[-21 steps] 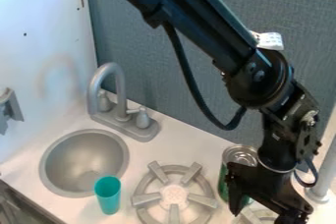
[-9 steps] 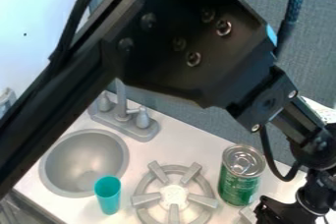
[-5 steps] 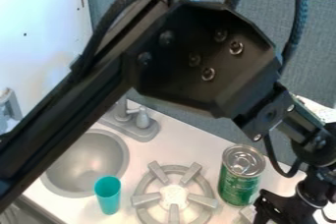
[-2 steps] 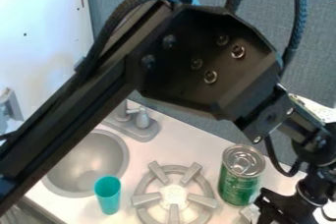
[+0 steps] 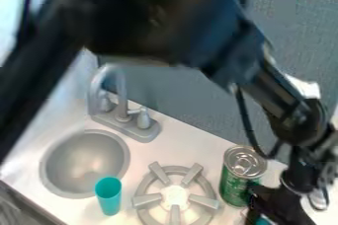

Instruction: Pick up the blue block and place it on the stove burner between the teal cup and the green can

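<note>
At the lower right my gripper hangs just right of a green can, overlapping the can's lower right side; whether they touch I cannot tell. The can stands upright with its silver lid up. A small teal patch shows below the gripper at the bottom edge, and whether it is held is unclear. Left of the can is a grey stove burner. Farther left, a teal cup stands upright beside the lower right rim of the sink.
The round grey sink lies at the left, with a grey faucet behind it. A blue-grey partition rises behind the white counter. The dark upper arm spans the upper left.
My gripper has moved left toward the can from its place farther right, and the upper arm has lifted, uncovering the faucet. The teal patch has appeared beneath the gripper. Can and cup stay put.
</note>
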Robot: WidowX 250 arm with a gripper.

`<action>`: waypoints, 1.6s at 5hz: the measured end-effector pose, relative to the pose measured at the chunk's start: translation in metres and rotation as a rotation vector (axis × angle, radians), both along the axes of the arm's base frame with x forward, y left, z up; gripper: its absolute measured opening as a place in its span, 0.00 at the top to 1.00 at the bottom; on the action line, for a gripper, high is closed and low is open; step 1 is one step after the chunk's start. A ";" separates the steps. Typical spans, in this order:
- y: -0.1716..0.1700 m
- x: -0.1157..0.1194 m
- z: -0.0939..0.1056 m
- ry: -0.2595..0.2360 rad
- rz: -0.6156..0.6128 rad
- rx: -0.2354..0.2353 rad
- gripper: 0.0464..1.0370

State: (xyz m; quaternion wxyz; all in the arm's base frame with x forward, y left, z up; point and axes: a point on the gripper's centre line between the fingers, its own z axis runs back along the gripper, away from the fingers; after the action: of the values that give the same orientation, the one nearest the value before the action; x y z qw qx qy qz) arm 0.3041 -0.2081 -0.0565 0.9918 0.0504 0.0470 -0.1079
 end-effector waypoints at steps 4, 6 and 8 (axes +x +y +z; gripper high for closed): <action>0.089 -0.015 0.046 0.065 0.234 0.116 0.38; 0.140 0.007 0.046 0.116 0.346 0.148 0.38; 0.153 0.022 0.019 0.178 0.345 0.134 0.38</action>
State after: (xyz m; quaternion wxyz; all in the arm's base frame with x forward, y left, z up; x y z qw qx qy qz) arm 0.3265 -0.0556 -0.0379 0.9819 0.0977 0.1495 0.0628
